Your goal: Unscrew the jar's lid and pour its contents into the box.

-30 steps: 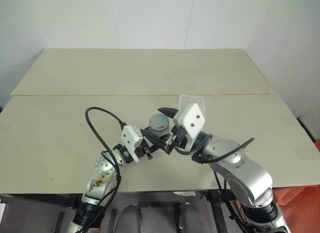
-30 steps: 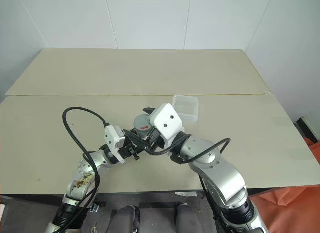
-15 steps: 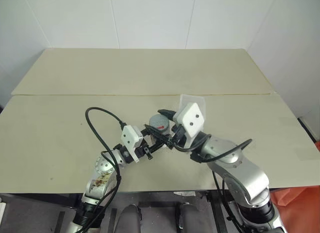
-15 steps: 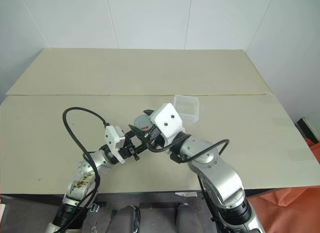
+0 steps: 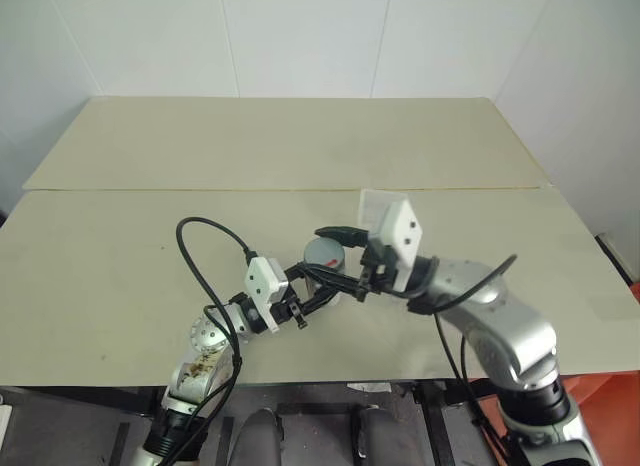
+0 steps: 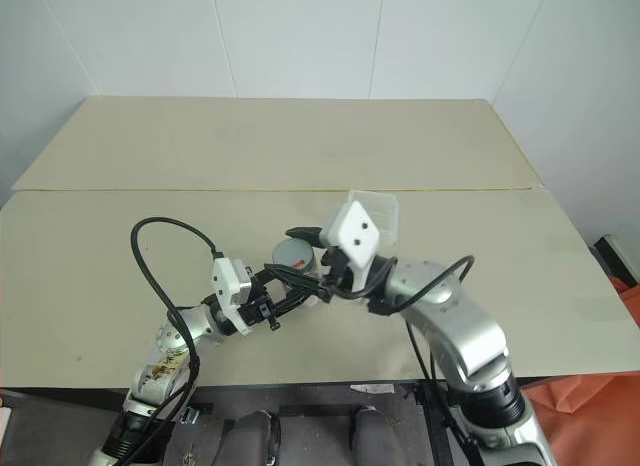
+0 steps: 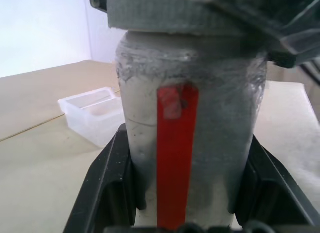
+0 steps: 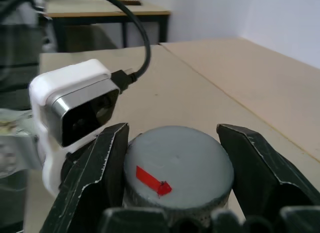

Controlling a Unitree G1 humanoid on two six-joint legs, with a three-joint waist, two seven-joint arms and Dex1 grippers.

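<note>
The jar (image 7: 200, 118) is pale grey with a red stripe down its side, and it hangs above the table near the front middle. My left gripper (image 7: 187, 143) is shut on its body from the side, one black finger (image 7: 112, 183) on each side. The grey lid (image 8: 177, 168), with a small red mark, sits on top of the jar (image 5: 322, 252). My right gripper (image 8: 174, 135) comes in from the right and is shut on the lid's rim. The clear box (image 6: 378, 208) lies on the table just behind the right wrist, which partly hides it, and it is also in the left wrist view (image 7: 95, 115).
The beige table (image 5: 120, 286) is made of two panels with a seam (image 5: 150, 190) across the middle. A black cable (image 5: 195, 251) loops up from my left wrist. The table's front edge (image 5: 100, 384) is close below the arms.
My right gripper went from wide open around the lid to shut on it. Then its wrist turned, and the forearm and white camera housing swung to the right. The left gripper kept hold of the jar.
</note>
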